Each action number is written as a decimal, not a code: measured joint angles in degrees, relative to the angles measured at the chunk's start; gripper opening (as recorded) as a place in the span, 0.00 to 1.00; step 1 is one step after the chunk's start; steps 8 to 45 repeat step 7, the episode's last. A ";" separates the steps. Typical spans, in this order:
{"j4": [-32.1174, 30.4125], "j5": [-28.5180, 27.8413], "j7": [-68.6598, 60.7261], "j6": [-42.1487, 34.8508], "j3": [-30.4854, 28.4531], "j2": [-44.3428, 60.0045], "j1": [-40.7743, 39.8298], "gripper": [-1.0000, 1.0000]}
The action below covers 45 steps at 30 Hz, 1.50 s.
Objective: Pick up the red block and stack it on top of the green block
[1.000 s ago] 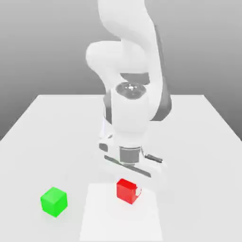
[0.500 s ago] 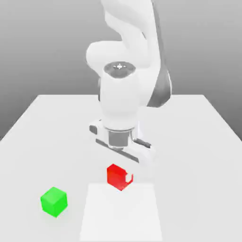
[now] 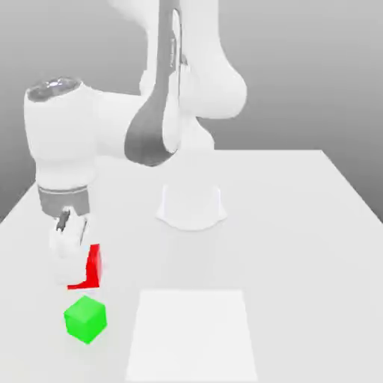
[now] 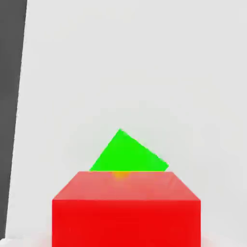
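Note:
The red block (image 3: 91, 269) hangs in the air at the exterior view's left, held by my gripper (image 3: 76, 263), which is shut on it. It hovers just above and slightly behind the green block (image 3: 85, 319), which rests on the white table (image 3: 299, 224). The hand view looks down past the red block (image 4: 126, 210) onto the green block (image 4: 129, 153), part of which the red one hides.
A paler square patch (image 3: 191, 336) lies on the table at the front centre. The arm's round base (image 3: 191, 206) stands mid-table. The table's left edge (image 4: 19, 120) runs well to the left of the green block.
The arm has swung from the table's centre to the exterior view's left, carrying the red block from above the pale square to a spot just above the green block.

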 joint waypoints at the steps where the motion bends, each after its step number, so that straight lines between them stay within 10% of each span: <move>1: 0.14 -0.36 0.39 1.71 0.00 1.85 0.18 0.00; 3: 0.35 -0.97 0.91 5.41 -0.24 5.80 0.50 0.00; 4: 0.41 -1.21 1.10 6.77 -0.33 7.22 0.59 1.00; 45: 0.41 -1.21 1.10 6.77 -0.33 7.22 0.59 1.00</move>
